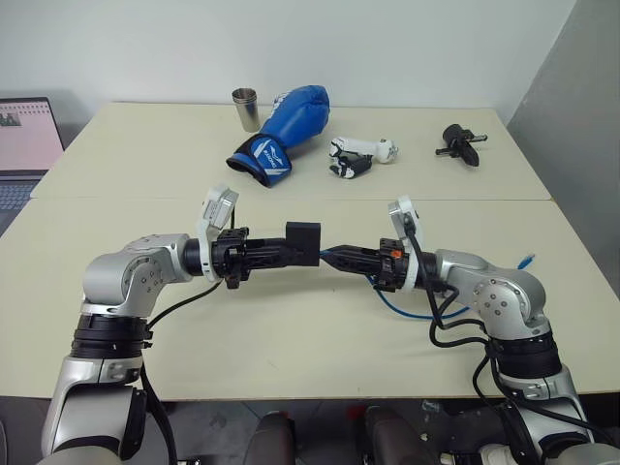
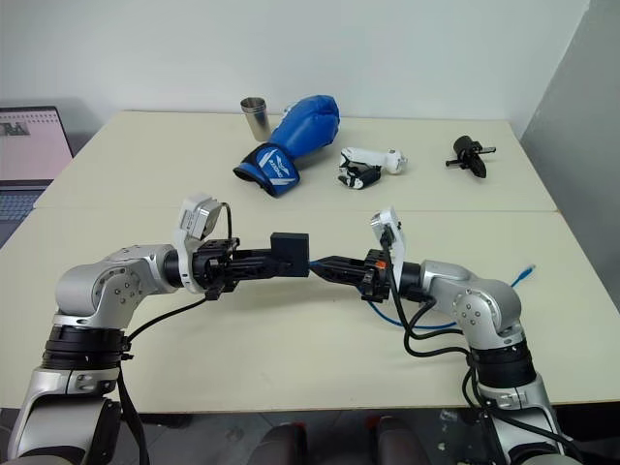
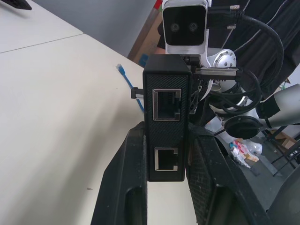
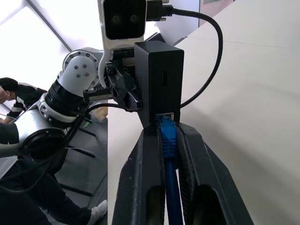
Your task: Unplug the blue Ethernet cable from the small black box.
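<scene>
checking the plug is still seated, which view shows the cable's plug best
Right wrist view: the cable plug sits in the box port, between the right gripper jaws. The eye views show a blue sliver; the left wrist view shows the cable's free end.

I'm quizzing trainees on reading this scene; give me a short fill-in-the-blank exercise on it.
1. The left gripper is shut on the small black ____.
2. The right gripper is shut on the ____ Ethernet cable.
3. The cable's plug is still ____ the small black box.
4. Beside the metal cup lies a blue boxing ____.

Missing: box; blue; in; glove
</scene>
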